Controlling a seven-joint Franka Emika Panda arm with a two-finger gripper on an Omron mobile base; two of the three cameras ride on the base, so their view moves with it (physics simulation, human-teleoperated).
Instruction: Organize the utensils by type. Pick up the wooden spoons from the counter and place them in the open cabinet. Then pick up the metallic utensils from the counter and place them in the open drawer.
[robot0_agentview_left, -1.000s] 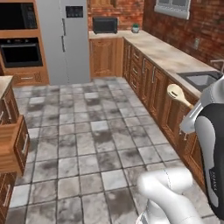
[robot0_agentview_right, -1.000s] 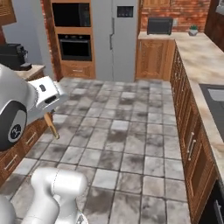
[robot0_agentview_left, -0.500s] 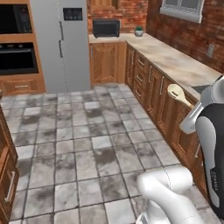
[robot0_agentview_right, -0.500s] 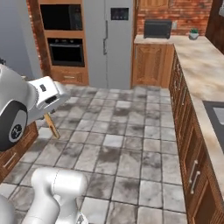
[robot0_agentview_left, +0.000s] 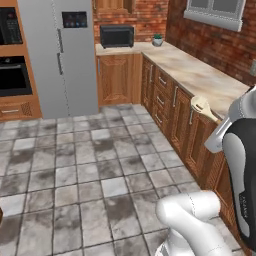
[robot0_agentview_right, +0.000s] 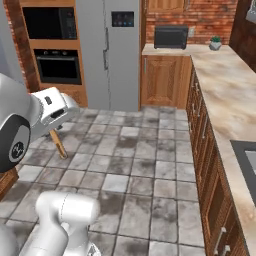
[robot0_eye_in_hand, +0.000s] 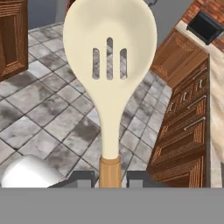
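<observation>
Gripper is pinched on the brown handle of 1 wooden spoon; it holds the spoon up over the floor, likely to carry it to the cabinet.

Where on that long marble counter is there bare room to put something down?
The counter looks bare along most of its length, from the small potted plant and microwave at the far corner back toward the robot. Nearer, a dark sink takes the surface. The hand holds a slotted wooden spoon.
</observation>
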